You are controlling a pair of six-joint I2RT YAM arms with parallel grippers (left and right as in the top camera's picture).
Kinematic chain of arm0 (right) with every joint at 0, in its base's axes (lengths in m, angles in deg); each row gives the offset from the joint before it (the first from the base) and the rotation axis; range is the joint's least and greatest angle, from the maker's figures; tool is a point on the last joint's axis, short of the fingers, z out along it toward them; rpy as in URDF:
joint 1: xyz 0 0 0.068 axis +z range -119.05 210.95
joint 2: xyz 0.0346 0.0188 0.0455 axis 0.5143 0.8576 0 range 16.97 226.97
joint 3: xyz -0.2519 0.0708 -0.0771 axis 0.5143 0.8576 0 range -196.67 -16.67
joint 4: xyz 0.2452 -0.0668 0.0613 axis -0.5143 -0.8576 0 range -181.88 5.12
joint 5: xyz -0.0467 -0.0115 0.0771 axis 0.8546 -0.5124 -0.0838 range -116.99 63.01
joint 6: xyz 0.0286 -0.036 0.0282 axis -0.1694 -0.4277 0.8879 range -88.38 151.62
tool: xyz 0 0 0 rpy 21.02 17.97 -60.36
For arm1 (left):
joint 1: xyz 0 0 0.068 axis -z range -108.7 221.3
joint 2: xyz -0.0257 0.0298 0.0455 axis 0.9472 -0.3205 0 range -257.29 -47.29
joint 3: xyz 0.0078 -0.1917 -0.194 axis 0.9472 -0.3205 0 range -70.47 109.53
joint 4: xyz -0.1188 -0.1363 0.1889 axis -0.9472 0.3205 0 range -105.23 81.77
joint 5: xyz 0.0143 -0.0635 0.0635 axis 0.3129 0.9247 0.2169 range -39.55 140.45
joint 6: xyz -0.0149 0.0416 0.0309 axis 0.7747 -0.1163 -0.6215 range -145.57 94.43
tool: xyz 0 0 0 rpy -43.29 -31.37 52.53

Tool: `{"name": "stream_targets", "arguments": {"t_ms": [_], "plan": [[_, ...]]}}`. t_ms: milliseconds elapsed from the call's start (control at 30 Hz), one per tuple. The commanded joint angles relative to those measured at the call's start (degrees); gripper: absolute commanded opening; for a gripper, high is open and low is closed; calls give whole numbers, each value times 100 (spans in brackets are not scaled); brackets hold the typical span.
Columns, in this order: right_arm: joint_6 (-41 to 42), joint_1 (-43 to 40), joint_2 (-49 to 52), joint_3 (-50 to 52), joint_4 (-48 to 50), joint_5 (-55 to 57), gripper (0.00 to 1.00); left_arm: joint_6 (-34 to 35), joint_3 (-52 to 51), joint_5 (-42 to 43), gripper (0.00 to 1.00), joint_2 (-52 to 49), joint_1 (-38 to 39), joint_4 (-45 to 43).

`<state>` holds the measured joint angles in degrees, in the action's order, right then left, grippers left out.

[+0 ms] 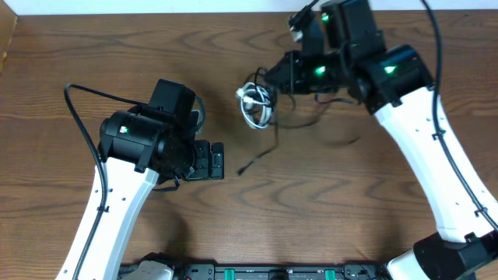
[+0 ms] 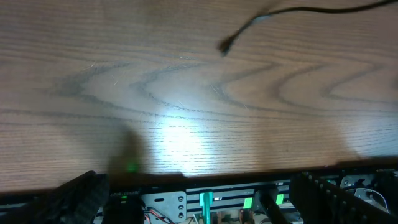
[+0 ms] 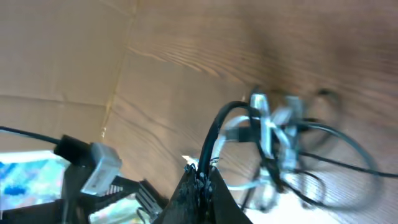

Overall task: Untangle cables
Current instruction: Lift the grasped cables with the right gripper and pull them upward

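Observation:
The cables form a small knot (image 1: pixel 257 101) of white and black loops at the table's upper middle. My right gripper (image 1: pixel 274 75) hovers just right of and above it. In the right wrist view this gripper (image 3: pixel 207 178) is shut on a black cable (image 3: pixel 214 134) that arches up to the blurred bundle (image 3: pixel 273 140). One black cable tail runs down from the knot and ends in a small plug (image 1: pixel 241 169). My left gripper (image 1: pixel 219 159) stands open a little left of that plug, holding nothing. The left wrist view shows the plug (image 2: pixel 225 46) lying far ahead of the open gripper (image 2: pixel 205 208).
Loose black strands (image 1: pixel 327 103) trail right of the knot under the right arm. A grey-white connector (image 3: pixel 99 165) on a black lead hangs beside the right gripper. The table's front edge with the arm bases (image 2: pixel 205 193) lies just before the left fingers.

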<state>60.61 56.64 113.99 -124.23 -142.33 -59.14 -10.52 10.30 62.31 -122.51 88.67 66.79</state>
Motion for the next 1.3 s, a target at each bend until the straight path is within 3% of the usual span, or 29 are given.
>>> {"name": "stream_targets", "arguments": {"t_ms": [0,100,133,233,333,467,700,867,1000,1133,1267], "plan": [[68,-50,-175,-138,-437,1174,2,31,9,-39,97,0,20,0],[857,129,-116,-85,-1307,3486,1,31,9,-39,98,0,20,0],[933,181,-107,-85,-1438,3641,1,31,9,-39,98,0,20,0],[662,249,-142,-125,-1314,2874,1,31,9,-39,98,0,20,0],[149,166,-254,-387,-789,1198,1,31,9,-39,98,0,20,0],[212,-166,-382,-1209,-271,-136,1,31,9,-39,98,0,20,0],[264,-337,-413,-2319,-640,328,2,31,9,-39,98,0,20,0],[267,-17,-328,-1996,-1637,2135,2,31,9,-39,98,0,20,0],[271,326,-210,-1314,-1766,3095,1,31,9,-39,98,0,20,0],[267,352,-190,-1169,-1296,2546,1,31,9,-39,98,0,20,0],[267,136,-280,-1652,-472,1351,1,31,9,-39,98,0,20,0]]}}
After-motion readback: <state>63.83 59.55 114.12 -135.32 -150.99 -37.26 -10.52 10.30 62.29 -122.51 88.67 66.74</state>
